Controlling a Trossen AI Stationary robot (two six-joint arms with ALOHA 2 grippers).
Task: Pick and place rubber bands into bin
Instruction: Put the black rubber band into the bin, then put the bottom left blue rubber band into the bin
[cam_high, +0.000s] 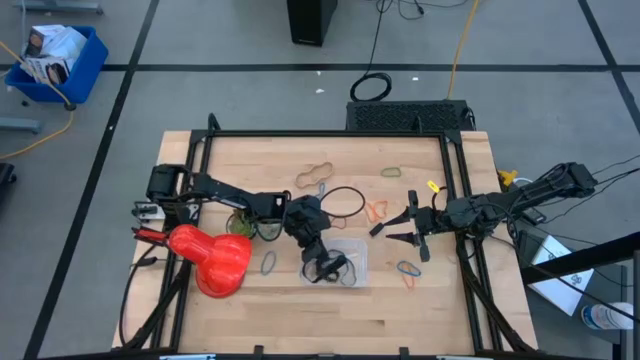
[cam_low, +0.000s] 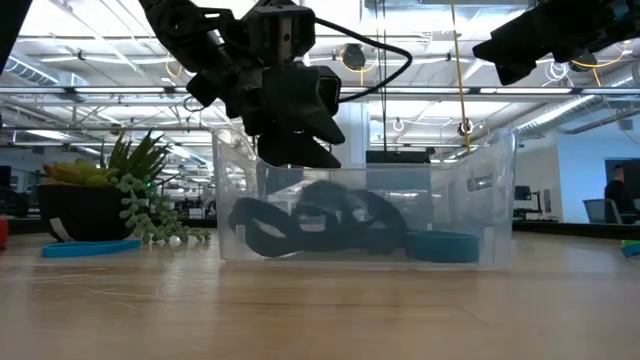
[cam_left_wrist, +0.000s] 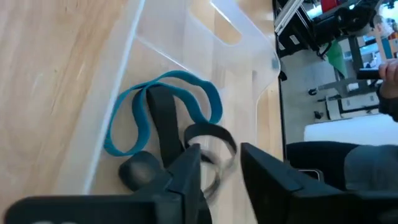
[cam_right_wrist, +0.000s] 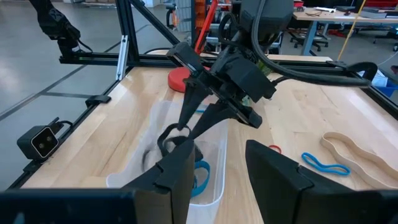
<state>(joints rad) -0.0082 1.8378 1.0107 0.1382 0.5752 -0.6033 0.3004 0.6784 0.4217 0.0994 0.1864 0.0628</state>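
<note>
From above, the left claw (cam_high: 325, 262) hangs over the clear bin (cam_high: 357, 250) near the middle of the tabletop (cam_high: 300, 320), and its arm hides most of what lies inside. The left wrist view opens that up: a blue band (cam_left_wrist: 134, 118) and black bands (cam_left_wrist: 163, 121) lie on the bin floor just past the fingers (cam_left_wrist: 186, 171). The low view shows dark loops (cam_low: 310, 222) and a blue one (cam_low: 440, 245) through the bin's wall.

The left claw's fingers stand parted above the bin; a black band (cam_right_wrist: 171, 135) hangs at their tips, though whether it is gripped is hard to tell. The right claw (cam_high: 408, 228) waits to the right of the bin, fingers apart, empty.

More bands (cam_high: 318, 176) lie scattered over the tabletop; their colours blur from above.
</note>
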